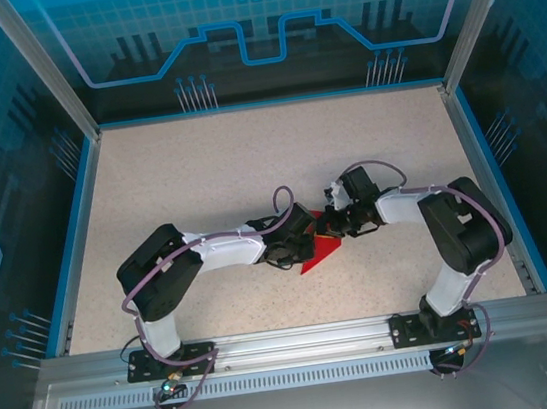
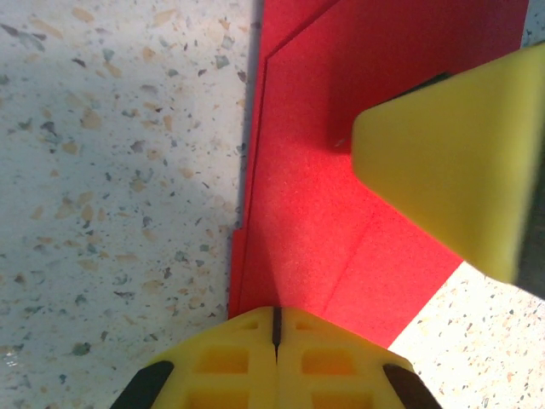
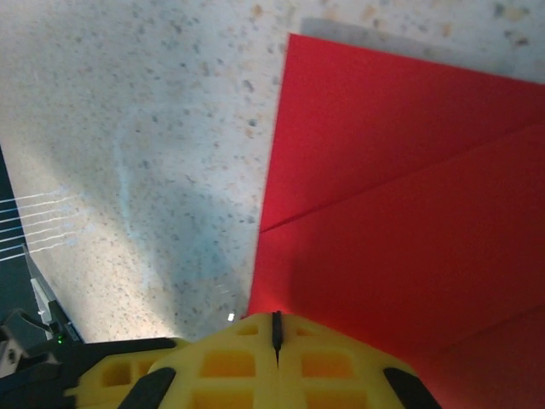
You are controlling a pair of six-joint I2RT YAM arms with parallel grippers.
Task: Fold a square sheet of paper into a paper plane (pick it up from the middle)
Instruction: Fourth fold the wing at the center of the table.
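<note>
We see the red paper (image 1: 322, 256) lying flat on the speckled counter (image 1: 199, 174), near its middle, just in front of both arms. It is already folded into layers: the wrist views show stacked edges and slanted creases (image 3: 400, 179). The left claw (image 2: 275, 312) is closed, fingers pressed together, its tips at the paper's near edge. The right claw (image 3: 275, 317) is closed too, its tips over the paper, and its yellow tip (image 2: 451, 153) rests on the red sheet opposite the left. We cannot tell whether either pinches the paper.
</note>
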